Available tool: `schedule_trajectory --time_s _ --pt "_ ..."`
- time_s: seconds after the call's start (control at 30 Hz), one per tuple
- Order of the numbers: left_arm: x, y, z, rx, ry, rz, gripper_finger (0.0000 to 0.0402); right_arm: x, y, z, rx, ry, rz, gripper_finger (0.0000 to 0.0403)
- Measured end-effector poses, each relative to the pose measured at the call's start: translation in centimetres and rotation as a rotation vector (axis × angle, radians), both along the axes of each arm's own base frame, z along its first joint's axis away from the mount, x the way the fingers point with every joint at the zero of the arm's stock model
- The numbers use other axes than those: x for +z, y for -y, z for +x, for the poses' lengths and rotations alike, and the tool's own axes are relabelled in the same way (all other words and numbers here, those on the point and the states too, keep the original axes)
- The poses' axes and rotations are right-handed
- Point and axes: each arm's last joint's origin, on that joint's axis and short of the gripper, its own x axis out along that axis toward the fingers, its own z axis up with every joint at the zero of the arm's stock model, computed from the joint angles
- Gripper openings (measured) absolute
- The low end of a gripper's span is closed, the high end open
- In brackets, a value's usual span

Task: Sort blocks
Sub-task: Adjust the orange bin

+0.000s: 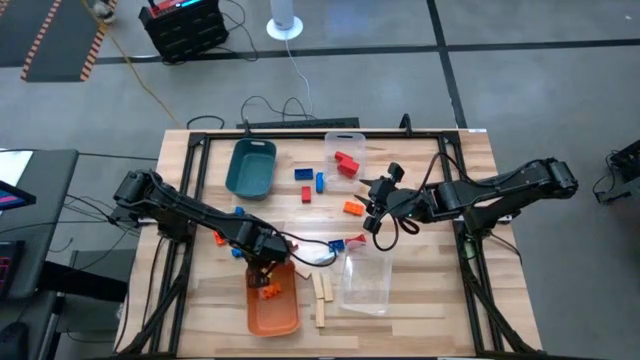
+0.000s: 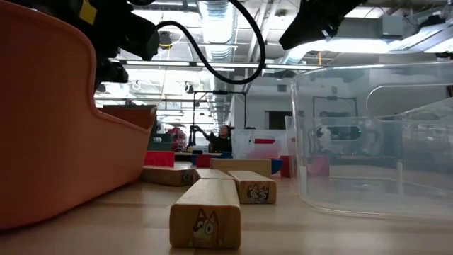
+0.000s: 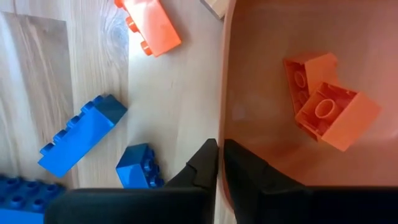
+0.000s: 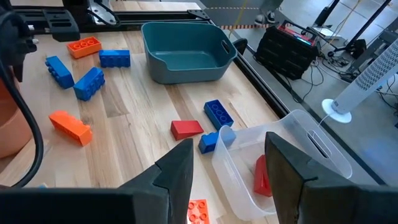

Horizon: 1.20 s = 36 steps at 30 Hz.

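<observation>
Over the orange tray (image 1: 272, 312) your left gripper (image 3: 219, 163) sits closed on the tray's rim above two orange blocks (image 3: 326, 102) already sorted; red ones lie in a clear bin (image 4: 298, 134). Your right gripper (image 4: 227, 163) hangs half open, empty, mid-table; the teal tray (image 1: 250, 167) is bare, with blue blocks (image 4: 90, 81), orange and wood ones (image 2: 205, 216) left on pale planks, workshop behind

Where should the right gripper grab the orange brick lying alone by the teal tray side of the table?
Probably across its long flat sides, coming straight down. The orange brick lies flat on the table, apart from the blue bricks, so open fingers of the right gripper have room on both sides.
</observation>
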Motion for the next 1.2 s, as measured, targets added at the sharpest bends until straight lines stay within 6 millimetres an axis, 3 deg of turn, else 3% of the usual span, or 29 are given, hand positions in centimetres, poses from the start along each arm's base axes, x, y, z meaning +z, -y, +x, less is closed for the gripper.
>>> schedule_trajectory --time_s 0.27,0.63,0.93,1.2 --pt "0.0 0.0 -0.03 -0.083 0.002 0.005 0.007 0.0 0.0 0.0 0.0 0.0 0.0 0.0175" --pt "-0.01 -0.02 -0.1 -0.226 0.009 0.033 0.0007 0.0 0.0 0.0 0.0 0.0 0.0 0.0175" --pt "-0.01 -0.07 -0.22 -0.217 -0.003 0.041 0.0008 -0.01 -0.01 -0.01 0.001 -0.001 0.0 0.0175" --pt "0.02 -0.01 -0.24 -0.157 -0.013 0.012 0.0053 -0.01 0.0 0.0 0.0 -0.001 0.0 0.0175"
